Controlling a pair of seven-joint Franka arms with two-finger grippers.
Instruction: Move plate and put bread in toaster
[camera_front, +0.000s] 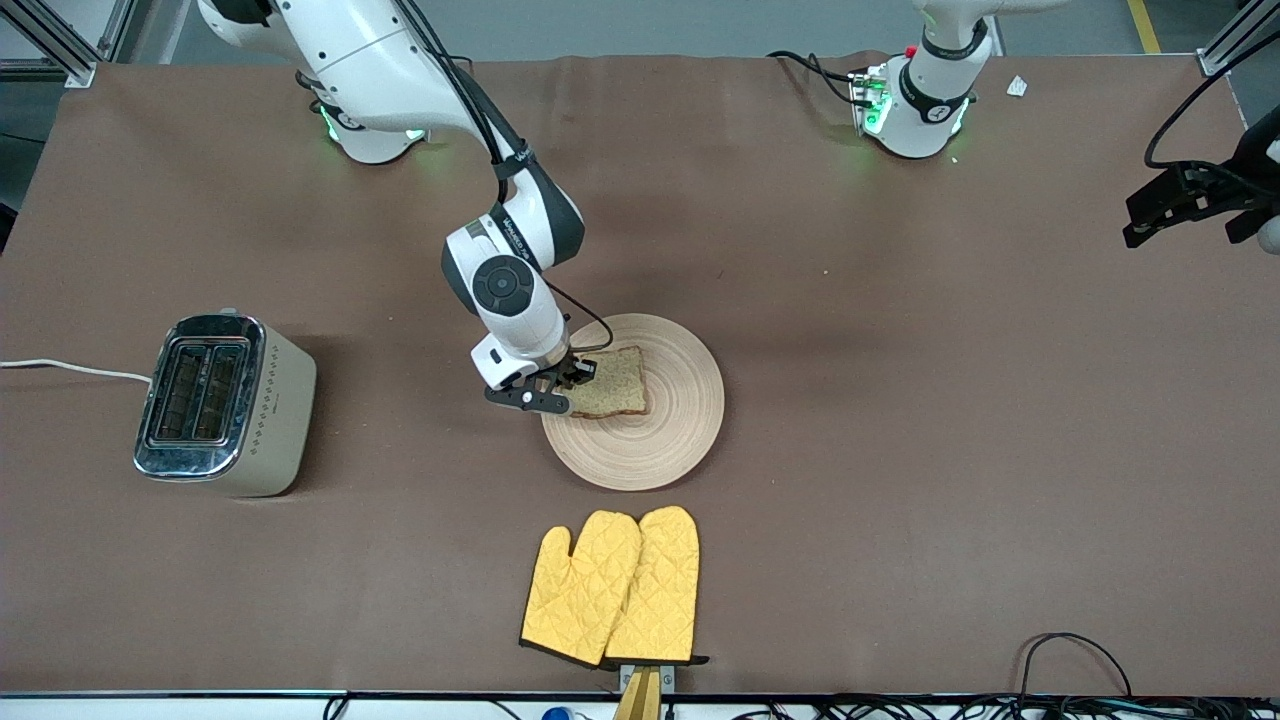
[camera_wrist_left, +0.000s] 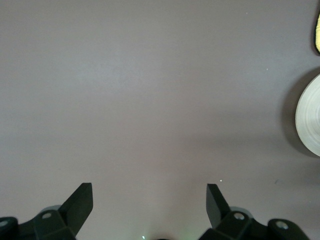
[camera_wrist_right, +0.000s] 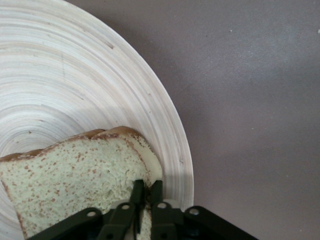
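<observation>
right gripper (camera_wrist_right: 144, 192) jaws pinch one bread (camera_front: 612, 384) on one plate (camera_front: 680, 425); left gripper (camera_wrist_left: 150, 197) waits, jaws wide.

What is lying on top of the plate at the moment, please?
One slice of bread lies on the plate, toward its edge. The right claw is shut on the bread's edge. The wood beneath the slice is hidden.

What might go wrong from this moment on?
The right gripper pinches the bread only at one edge, so the slice may sag, tear or slip when carried. Lifting may also drag the plate. The toaster has narrow slots, so a tilted slice could catch on the chrome top.
</observation>
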